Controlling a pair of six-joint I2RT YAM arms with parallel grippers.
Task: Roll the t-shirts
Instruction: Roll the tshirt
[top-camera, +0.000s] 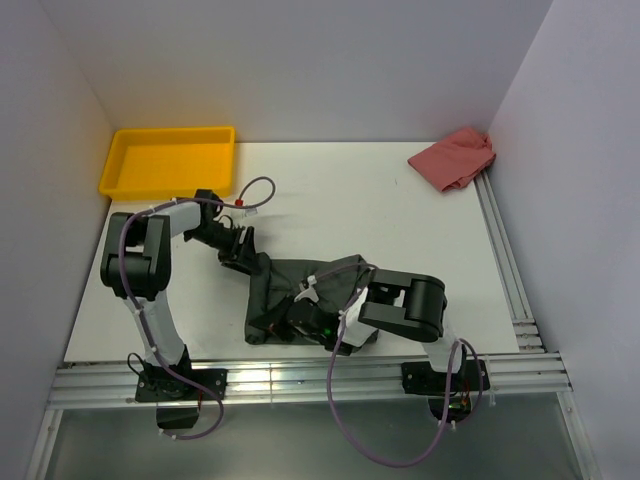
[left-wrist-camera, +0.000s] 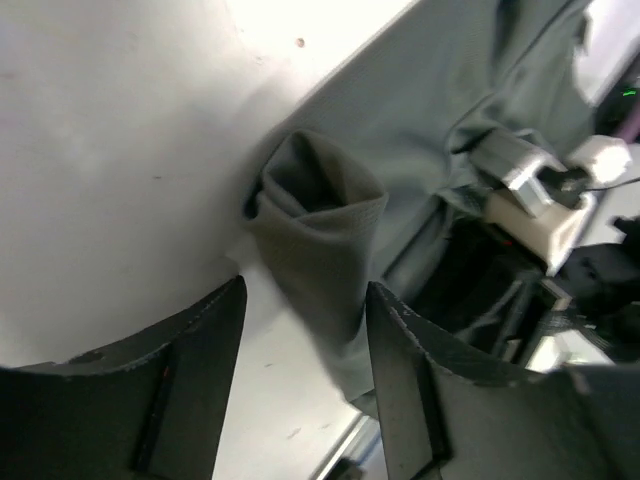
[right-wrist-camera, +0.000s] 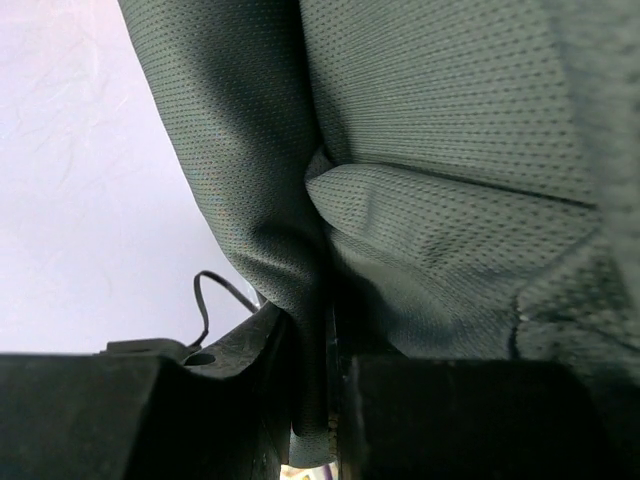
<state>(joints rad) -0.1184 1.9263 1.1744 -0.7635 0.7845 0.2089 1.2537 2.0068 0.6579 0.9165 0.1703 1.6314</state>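
The dark charcoal-grey t-shirt (top-camera: 275, 292) lies bunched and partly folded at the near middle of the white table. My left gripper (top-camera: 240, 250) is at the shirt's far left corner. In the left wrist view (left-wrist-camera: 305, 290) its jaws stand apart, and a raised fold of the shirt (left-wrist-camera: 320, 215) lies just ahead of them, running down between the fingers. My right gripper (top-camera: 312, 312) sits low at the shirt's left edge, toward the near left corner. In the right wrist view (right-wrist-camera: 325, 325) it is shut on a hanging fold of the shirt (right-wrist-camera: 450, 120). No neck label shows.
A yellow tray (top-camera: 168, 160) stands at the far left corner. A crumpled red-pink cloth (top-camera: 455, 158) lies at the far right against the wall. Metal rails run along the front edge (top-camera: 300, 382) and the right side (top-camera: 505, 260). White walls enclose the table.
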